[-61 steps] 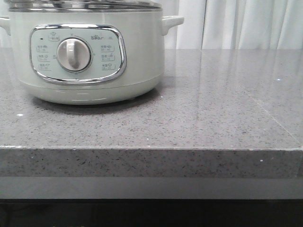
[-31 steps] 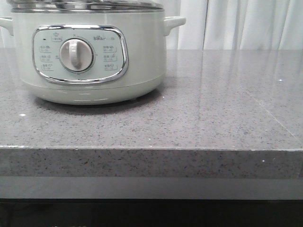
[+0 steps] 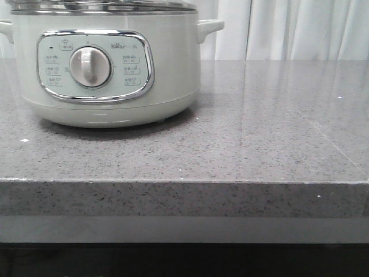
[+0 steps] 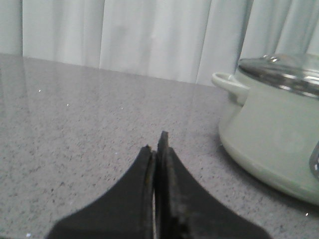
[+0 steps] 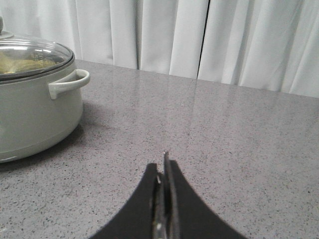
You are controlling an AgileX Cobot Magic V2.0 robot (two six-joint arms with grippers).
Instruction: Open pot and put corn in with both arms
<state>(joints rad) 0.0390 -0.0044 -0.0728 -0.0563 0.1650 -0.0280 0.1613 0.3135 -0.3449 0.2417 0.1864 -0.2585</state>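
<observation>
The pale grey-green pot (image 3: 109, 75) stands at the far left of the grey counter, with its dial facing me and its metal-rimmed glass lid (image 3: 104, 6) on. It also shows in the left wrist view (image 4: 279, 134) and the right wrist view (image 5: 30, 114). Something yellowish shows faintly through the lid (image 5: 30, 57); I cannot tell what it is. No corn cob shows on the counter. My left gripper (image 4: 155, 144) is shut and empty, low over the counter beside the pot. My right gripper (image 5: 162, 167) is shut and empty, on the pot's other side. Neither gripper shows in the front view.
The speckled grey stone counter (image 3: 259, 133) runs to the right of the pot, with its front edge (image 3: 184, 182) near me. White curtains (image 3: 300, 29) hang behind the counter. The pot's side handles (image 5: 70, 82) stick out at lid height.
The front picture shifted slightly and came back, so the pot sits about where it was a second ago. Nothing else has visibly changed.
</observation>
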